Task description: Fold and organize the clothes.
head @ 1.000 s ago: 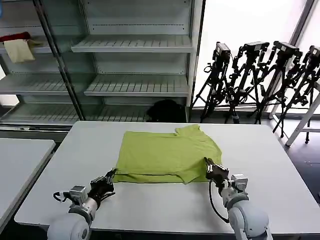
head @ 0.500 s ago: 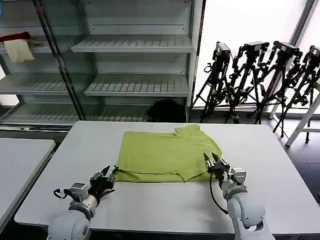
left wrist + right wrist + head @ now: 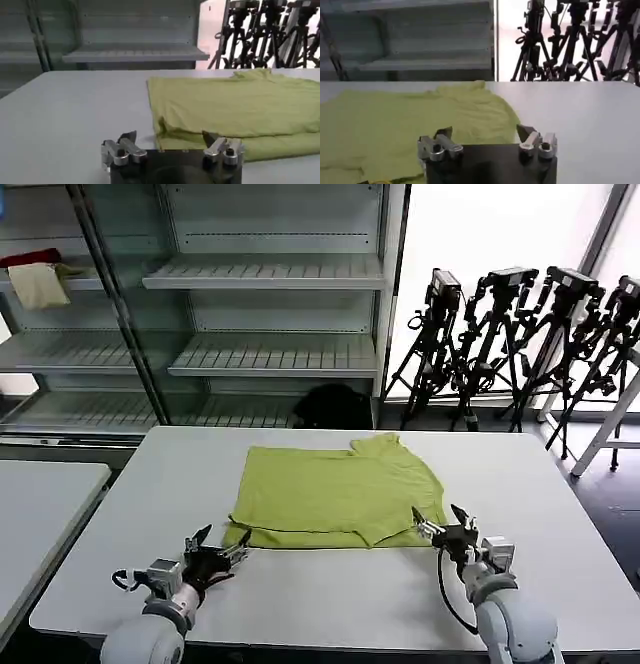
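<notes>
1. While both jaws stand wide and empty, the left gripper (image 3: 220, 551) and right gripper (image 3: 443, 527) sit low at the near hem corners.
2. Beyond them, the t-shirt (image 3: 335, 494) lies half-folded mid-table (image 3: 330, 599); soft and thin, likely best pinched by those corners.

White table (image 3: 560, 484) in the foreground; second white table (image 3: 40, 494) beside it at left, apart. Behind, grey metal shelving (image 3: 270, 274) with slatted shelves; red cloth (image 3: 30, 257) and cream cloth (image 3: 38, 284) bunched together on an upper left shelf. Black tripods (image 3: 520, 344) clustered by the bright window at right. Dark bundle (image 3: 335, 406) on the floor behind the table
</notes>
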